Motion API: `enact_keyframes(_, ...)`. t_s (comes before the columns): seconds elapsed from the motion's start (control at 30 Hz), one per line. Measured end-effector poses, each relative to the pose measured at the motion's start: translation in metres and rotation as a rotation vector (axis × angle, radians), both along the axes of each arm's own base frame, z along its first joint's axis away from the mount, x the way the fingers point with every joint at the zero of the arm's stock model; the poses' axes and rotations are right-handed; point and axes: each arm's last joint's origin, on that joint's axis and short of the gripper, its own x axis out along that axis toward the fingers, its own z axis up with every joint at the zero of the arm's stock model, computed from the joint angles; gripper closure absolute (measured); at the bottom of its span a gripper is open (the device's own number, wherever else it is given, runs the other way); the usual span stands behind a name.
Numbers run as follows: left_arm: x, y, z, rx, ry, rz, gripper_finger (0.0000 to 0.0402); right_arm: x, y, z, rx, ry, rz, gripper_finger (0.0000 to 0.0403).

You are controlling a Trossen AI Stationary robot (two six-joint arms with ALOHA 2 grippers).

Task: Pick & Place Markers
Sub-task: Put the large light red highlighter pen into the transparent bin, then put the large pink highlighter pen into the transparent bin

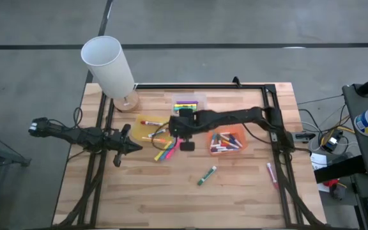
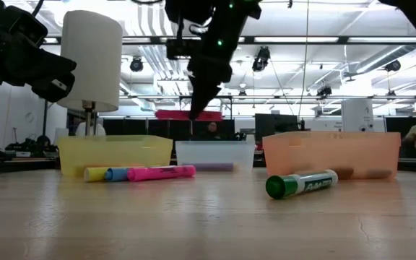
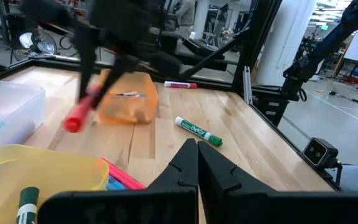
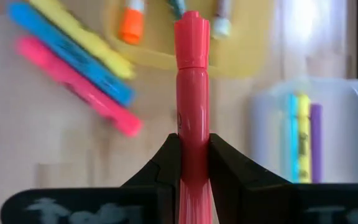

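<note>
Right wrist view: red marker (image 4: pixel 192 99) between fingers (image 4: pixel 160 165).

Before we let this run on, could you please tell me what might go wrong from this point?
The right end effector grips the red marker near one end, well above the table; it could pivot or slip and drop. The yellow tray, clear tray and orange tray sit close together, so a release could land in the wrong one. The left end effector waits near the yellow tray, risking contact.

Bare table (image 1: pixel 171 198) lies open toward six o'clock, apart from a green marker (image 1: pixel 206 175). Three trays (image 1: pixel 226 142) crowd the centre. A white lamp (image 1: pixel 110 67) towers at eleven o'clock.
</note>
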Motion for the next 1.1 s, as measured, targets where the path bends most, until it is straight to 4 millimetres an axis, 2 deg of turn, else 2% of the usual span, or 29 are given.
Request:
enact_keyframes(0.37,0.0,0.0,0.0,0.0,0.0,0.0,0.0401,-0.013,-0.096,0.009,-0.002,-0.006,-0.179,0.0352)
enact_keyframes(0.53,0.0,0.0,0.0,0.0,0.0,0.0,0.0401,-0.021,-0.129,0.006,0.06,-0.033,-0.254,0.0349)
enact_keyframes(0.8,0.0,0.0,0.0,0.0,0.0,0.0,0.0401,-0.027,-0.148,-0.001,0.079,-0.035,-0.344,0.0339)
enact_keyframes(0.9,0.0,0.0,0.0,0.0,0.0,0.0,0.0401,-0.027,-0.153,-0.001,0.057,-0.057,-0.396,0.0313)
enact_keyframes(1.1,0.0,0.0,0.0,0.0,0.0,0.0,0.0401,-0.027,-0.153,-0.001,0.031,-0.05,-0.394,0.025)
